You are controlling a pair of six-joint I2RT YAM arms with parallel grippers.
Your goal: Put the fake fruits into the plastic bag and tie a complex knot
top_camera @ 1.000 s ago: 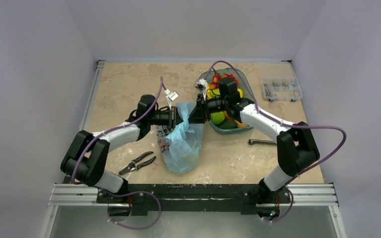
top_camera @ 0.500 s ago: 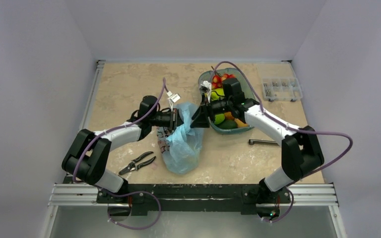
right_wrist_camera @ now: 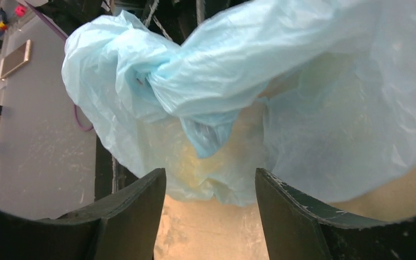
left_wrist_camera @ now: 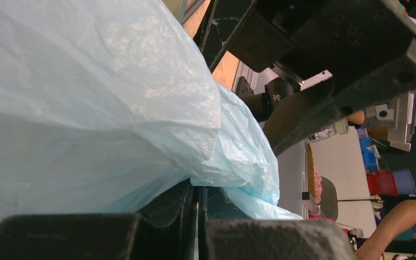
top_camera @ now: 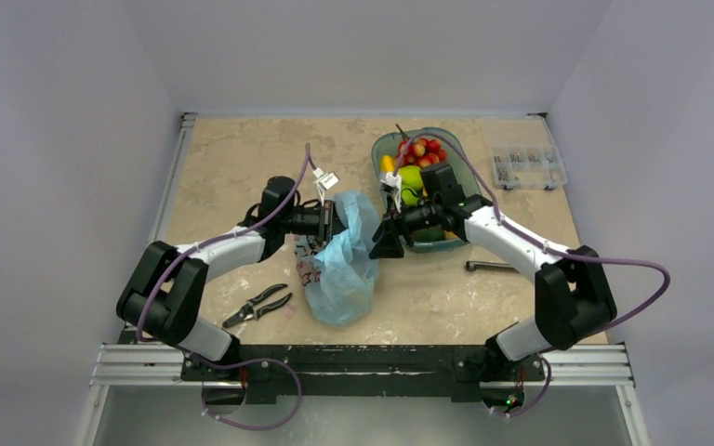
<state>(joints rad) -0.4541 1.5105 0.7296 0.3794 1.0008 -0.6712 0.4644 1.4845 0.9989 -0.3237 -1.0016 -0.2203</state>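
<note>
The light-blue plastic bag (top_camera: pixel 344 260) lies crumpled at the table's centre. My left gripper (top_camera: pixel 337 223) is shut on the bag's upper left edge; in the left wrist view the film (left_wrist_camera: pixel 114 108) drapes over the closed jaws (left_wrist_camera: pixel 197 195). My right gripper (top_camera: pixel 383 242) is open and empty just right of the bag; in the right wrist view the bag (right_wrist_camera: pixel 238 92) hangs in front of my spread fingers (right_wrist_camera: pixel 135 211). The fake fruits (top_camera: pixel 416 163) are heaped in the teal dish (top_camera: pixel 460 153) behind my right wrist. No knot shows.
Black pliers (top_camera: pixel 258 304) lie left of the bag near the front. A metal rod (top_camera: pixel 491 267) lies at the right. A clear compartment box (top_camera: pixel 524 166) stands at the back right. A white tag (top_camera: pixel 323 179) hangs near my left wrist.
My right gripper has let go of the bag's top edge, opened, and drawn back right and down. The bag's mouth has slumped. The left gripper keeps its hold.
</note>
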